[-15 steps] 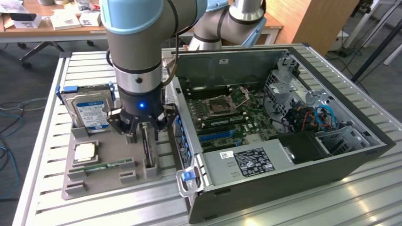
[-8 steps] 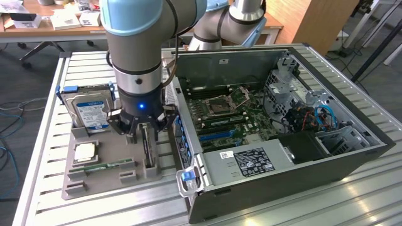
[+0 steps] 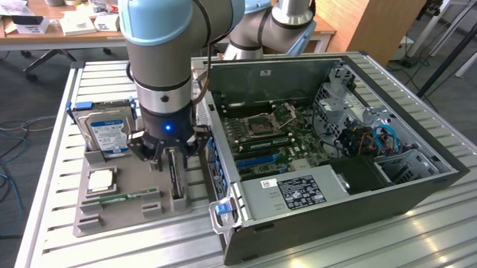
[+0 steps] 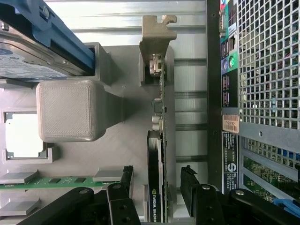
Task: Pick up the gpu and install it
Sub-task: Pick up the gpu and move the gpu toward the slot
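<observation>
- Fingers [image 4: 190, 187] of the black gripper [image 4: 157, 171] are spread, one on each side of the gpu [image 4: 155, 154], a thin flat dark card that stands on its long edge.
- A gap shows between each finger and the card, so they pinch nothing.
- The gpu sits in a narrow slot of the grey plastic tray [image 4: 117, 154]. Its silver metal end bracket [image 4: 157, 33] is at the end far from the gripper.
- In the exterior view the gripper [image 3: 170, 162] hangs straight down from the silver and light-blue robot arm [image 3: 160, 67], low over the tray [image 3: 130, 167]. The gpu [image 3: 176, 181] is directly under it, at the side of the tray nearest to the computer.
- The tray lies on the table of aluminium slats [image 3: 111, 245], just beside the open dark computer case [image 3: 335, 212], on the exterior view's left of it.
- A silver hard drive with blue-white label [image 3: 108, 131] stands tilted in a holder at the far end of the tray.
- A square silver processor chip [image 3: 100, 181] lies flat in its own recess, and a narrow green memory stick [image 3: 123, 197] stands on its long edge in slotted holders, closer to the camera.
- Inside the case the green motherboard [image 3: 294, 139] is visible.
</observation>
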Motion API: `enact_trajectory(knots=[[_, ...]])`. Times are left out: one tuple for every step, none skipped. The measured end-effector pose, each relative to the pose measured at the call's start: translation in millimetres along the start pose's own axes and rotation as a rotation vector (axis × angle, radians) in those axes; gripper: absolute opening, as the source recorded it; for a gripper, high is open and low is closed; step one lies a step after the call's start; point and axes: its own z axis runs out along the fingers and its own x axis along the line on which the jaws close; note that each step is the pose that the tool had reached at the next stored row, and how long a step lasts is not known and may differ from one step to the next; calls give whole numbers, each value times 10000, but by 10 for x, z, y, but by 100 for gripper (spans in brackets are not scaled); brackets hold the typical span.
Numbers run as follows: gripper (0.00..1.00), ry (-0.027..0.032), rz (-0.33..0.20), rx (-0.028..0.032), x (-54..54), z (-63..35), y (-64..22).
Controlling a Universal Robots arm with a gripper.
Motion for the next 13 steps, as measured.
enact_trajectory(knots=[[53,-1,0,-1,0,11,0],[53,-1,0,-1,1,20,1],[53,0,1,0,1,30,2],[53,0,1,0,1,37,4],[53,0,3,1,2,43,9],[53,0,3,0,4,48,15],[53,-1,1,-1,4,52,19],[53,-1,1,-1,6,55,25],[53,-1,1,-1,7,59,33],[53,0,1,0,8,62,41],[53,-1,1,-1,9,65,47],[53,-1,1,-1,11,67,50],[53,-1,0,-1,13,69,50]])
